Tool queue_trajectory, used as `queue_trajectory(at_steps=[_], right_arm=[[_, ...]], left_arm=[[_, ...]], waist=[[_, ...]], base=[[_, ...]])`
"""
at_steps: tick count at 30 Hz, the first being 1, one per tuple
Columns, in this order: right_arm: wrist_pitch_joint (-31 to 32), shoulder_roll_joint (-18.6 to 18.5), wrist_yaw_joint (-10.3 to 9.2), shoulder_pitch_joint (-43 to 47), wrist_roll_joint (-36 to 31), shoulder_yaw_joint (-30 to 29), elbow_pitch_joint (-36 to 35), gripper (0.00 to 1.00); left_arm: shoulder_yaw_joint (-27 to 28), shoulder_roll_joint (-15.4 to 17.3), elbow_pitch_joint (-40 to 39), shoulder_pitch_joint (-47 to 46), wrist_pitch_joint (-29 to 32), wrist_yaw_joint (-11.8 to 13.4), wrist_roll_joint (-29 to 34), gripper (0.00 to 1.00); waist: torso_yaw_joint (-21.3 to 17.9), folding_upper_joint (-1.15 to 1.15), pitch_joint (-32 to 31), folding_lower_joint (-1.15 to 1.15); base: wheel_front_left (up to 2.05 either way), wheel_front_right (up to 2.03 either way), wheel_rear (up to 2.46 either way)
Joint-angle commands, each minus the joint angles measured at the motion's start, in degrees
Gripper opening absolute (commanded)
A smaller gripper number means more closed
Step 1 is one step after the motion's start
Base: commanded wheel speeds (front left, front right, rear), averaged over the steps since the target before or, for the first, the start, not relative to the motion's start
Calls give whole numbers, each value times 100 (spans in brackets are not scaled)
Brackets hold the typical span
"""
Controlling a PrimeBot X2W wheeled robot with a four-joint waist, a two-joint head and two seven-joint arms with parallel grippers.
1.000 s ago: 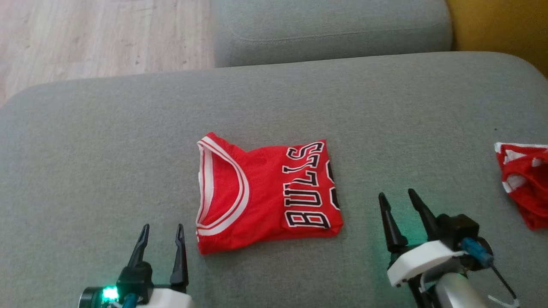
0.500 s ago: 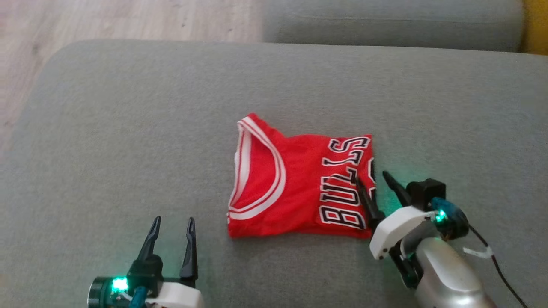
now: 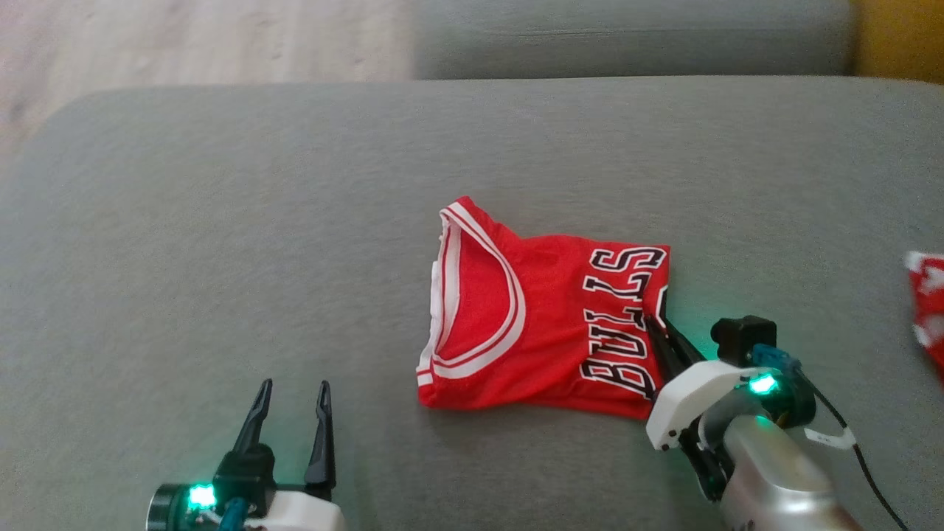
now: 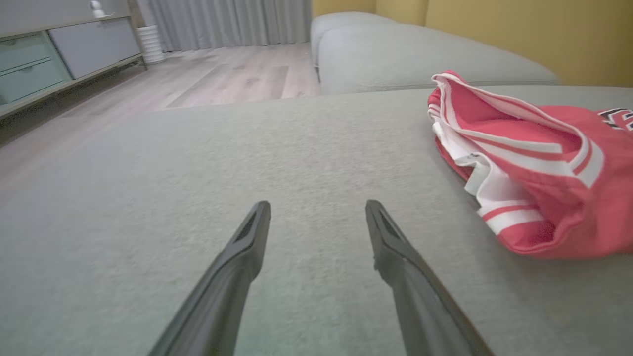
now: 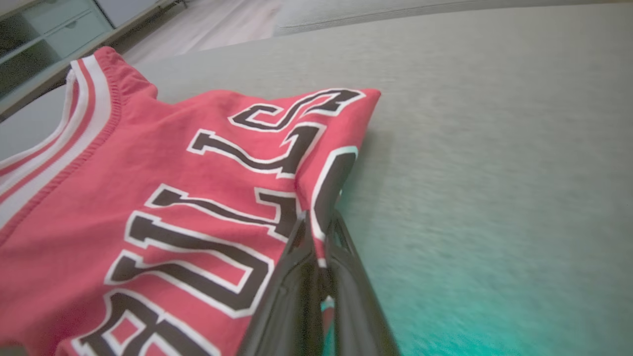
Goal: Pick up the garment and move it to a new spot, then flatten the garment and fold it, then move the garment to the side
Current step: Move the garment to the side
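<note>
1. I find the folded red garment (image 3: 538, 317) lying near the middle of the grey cushion (image 3: 221, 221), with its lettered edge to my right.
2. My right gripper (image 3: 658, 324) is clenched on that lettered edge and pinches the fabric.
3. My left gripper (image 3: 294, 384) stands released over bare cushion, near the garment's lower left corner but apart from it.
4. Open cushion lies to the left of the garment and beyond it, and its far left edge meets the wooden floor (image 3: 184, 37).
5. Another red cloth (image 3: 928, 310) sits at the right margin, well apart.
</note>
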Motion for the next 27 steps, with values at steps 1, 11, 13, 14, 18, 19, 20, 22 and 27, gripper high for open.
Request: queue_trajectory(at_steps=[1,11,13,14,18,19,20,22,27], right_arm=[[-104,-31,-5,-18,49,50,-40,0],[-170,-31,-5,40,-32,117,-234,0],[-171,-31,-5,62,-2,168,-368,0],[-172,-31,-5,79,0,178,-430,0],[-173,-31,-5,109,-3,247,-624,0],[-173,-31,-5,103,-7,243,-660,0],[-173,-31,-5,81,-30,236,-703,0],[-173,-31,-5,3,-68,239,-793,0],[-174,-69,-5,-516,-375,56,-900,0]], left_arm=[[158,10,-192,-65,-55,-23,12,100],[-80,10,-229,-375,-55,-58,-86,100],[-122,9,-225,-452,-55,-39,-106,100],[-152,9,-216,-492,-55,-32,-115,100],[-223,9,-164,-589,-55,-16,-133,100],[-242,9,-139,-601,-55,-28,-118,100],[-252,9,-121,-609,-55,-34,-108,100],[-263,9,-99,-621,-55,-51,-67,100],[-221,26,-48,-622,-55,-100,38,100]], waist=[[-586,0,-134,0],[-2588,0,-28,0],[-2850,0,45,0],[-2939,0,76,0],[-3173,0,199,0],[-3190,0,223,0],[-3196,0,251,0],[-3175,0,317,0],[-3042,0,475,0]], base=[[0,0,0],[0,0,0],[0,0,0],[0,0,0],[0,0,0],[0,0,0],[0,0,0],[0,0,0],[0,0,0]])
